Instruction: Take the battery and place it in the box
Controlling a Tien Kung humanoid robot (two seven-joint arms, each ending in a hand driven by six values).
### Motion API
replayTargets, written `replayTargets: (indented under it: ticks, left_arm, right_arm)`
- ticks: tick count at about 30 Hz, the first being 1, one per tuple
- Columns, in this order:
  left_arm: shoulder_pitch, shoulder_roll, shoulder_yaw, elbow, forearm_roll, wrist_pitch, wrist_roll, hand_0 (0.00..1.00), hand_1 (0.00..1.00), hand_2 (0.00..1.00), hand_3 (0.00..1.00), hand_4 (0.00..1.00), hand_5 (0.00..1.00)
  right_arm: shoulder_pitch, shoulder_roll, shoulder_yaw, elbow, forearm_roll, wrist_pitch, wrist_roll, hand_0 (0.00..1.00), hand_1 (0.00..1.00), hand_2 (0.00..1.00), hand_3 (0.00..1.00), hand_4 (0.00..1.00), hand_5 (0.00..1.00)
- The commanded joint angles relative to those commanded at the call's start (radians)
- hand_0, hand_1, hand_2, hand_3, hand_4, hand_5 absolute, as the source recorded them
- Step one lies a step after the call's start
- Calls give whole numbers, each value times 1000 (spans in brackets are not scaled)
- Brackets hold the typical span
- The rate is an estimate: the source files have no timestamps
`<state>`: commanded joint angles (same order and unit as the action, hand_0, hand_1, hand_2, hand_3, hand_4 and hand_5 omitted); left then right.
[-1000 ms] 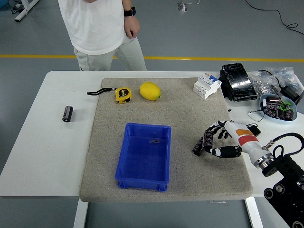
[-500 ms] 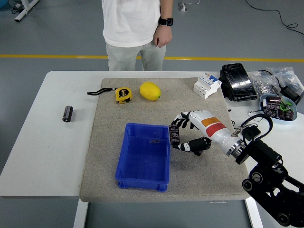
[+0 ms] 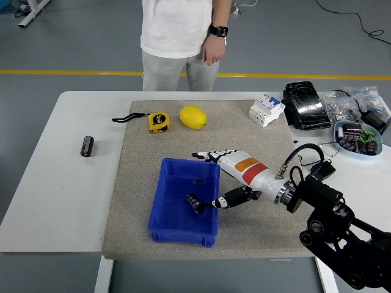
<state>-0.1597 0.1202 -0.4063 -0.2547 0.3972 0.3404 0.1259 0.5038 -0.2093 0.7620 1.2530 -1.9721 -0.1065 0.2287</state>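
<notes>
The blue box (image 3: 184,201) sits on the grey mat (image 3: 244,134), and the battery (image 3: 195,203) now lies inside it, tilted, near the right wall — the thumb tip of the right robot hand (image 3: 221,177) is just beside it, though I cannot tell if they touch. That hand reaches over the box's right rim with its fingers spread and holding nothing. At the counter's (image 3: 55,195) far right a pale bowl (image 3: 357,138) holds a few small dark parts, too small to make out.

Little print can be read: the yellow tape measure (image 3: 158,121) shows a "5" on its face.

Half a second ago the hand gripped the battery upright, just outside the box's right wall; now the fingers have let go. A second battery (image 3: 87,146) stays on the bare counter at left. The lemon (image 3: 193,116) has not moved — the person (image 3: 183,36) at the far side has stepped slightly right.
</notes>
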Motion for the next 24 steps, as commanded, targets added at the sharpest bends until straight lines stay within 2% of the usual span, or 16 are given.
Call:
replayTargets:
  ticks: [6,7,8,13,14,18,24]
  left_arm:
    - [0,1,-4,0,9,-1,3,726,671,704,624,663,632]
    - [0,1,-4,0,9,-1,3,726,671,704,624,663,632]
    - [0,1,-4,0,9,-1,3,726,669,700,624,663,632]
    - [1,1,-3,0,7,-1,2,726,669,700,624,663,632]
    - [0,1,-3,0,8,-1,3,726,668,699,624,664,631]
    - [0,-1,-4,0,9,-1,3,726,668,699,624,664,631]
    - [-1,-4,-8,-1,17,-1,6,726,667,700,625,664,632]
  right_arm:
    - [-14,-2,47,-4,3,-41,2,803,798,895,992,998,284]
    - [-21,-2,66,-13,1,-54,2,803,798,895,992,998,284]
    - [-24,-2,76,-19,0,-61,2,755,729,816,908,998,309]
    - [-59,3,144,-95,-2,-102,-4,755,729,816,908,998,309]
    - [-65,5,153,-109,-4,-104,-5,737,711,793,857,998,337]
    - [-102,12,170,-170,27,-100,-5,737,711,793,857,998,337]
    - [-129,18,160,-207,55,-97,3,728,704,785,843,998,332]
